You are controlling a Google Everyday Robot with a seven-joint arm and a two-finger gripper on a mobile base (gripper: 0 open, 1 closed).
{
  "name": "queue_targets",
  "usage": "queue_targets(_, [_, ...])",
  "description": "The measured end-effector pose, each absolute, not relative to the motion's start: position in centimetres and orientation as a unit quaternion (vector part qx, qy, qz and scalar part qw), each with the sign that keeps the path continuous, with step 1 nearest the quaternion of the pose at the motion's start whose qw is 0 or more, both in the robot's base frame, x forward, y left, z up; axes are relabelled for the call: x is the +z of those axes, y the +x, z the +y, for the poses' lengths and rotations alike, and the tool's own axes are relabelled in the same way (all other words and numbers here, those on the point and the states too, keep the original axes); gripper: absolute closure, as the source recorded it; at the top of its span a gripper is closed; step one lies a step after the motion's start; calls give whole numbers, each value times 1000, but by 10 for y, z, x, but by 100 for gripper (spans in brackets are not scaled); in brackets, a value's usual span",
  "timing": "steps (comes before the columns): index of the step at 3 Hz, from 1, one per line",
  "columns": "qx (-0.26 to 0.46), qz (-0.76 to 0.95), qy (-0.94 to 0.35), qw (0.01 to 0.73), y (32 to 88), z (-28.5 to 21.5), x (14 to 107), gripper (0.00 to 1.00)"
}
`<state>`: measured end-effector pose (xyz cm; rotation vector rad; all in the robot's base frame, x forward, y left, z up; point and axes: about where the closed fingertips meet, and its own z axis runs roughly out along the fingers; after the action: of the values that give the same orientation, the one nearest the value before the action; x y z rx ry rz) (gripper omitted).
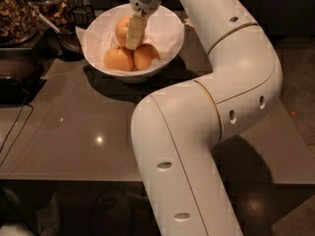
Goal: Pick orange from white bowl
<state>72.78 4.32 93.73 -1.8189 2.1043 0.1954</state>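
Observation:
The white bowl [170, 33] stands at the back of the table and holds three round fruits. The orange [146, 57], the deepest in colour, lies at the front right. A paler fruit [117, 59] lies at the front left and another [121, 27] behind them. My gripper [133, 37] reaches down into the bowl from above. It hangs in front of the back fruit, with its tip just above the orange's upper left side. I cannot tell whether it touches either fruit.
My white arm [206, 112] sweeps across the right half of the grey table [74, 132]. Dark glass cups [81, 16] and containers of food [19, 14] stand at the back left. A dark device [15, 82] and a cable [15, 132] lie at the left edge.

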Motion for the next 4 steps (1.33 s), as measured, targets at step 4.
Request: queue_targets(4, [102, 695, -656, 275, 713, 42, 982, 100])
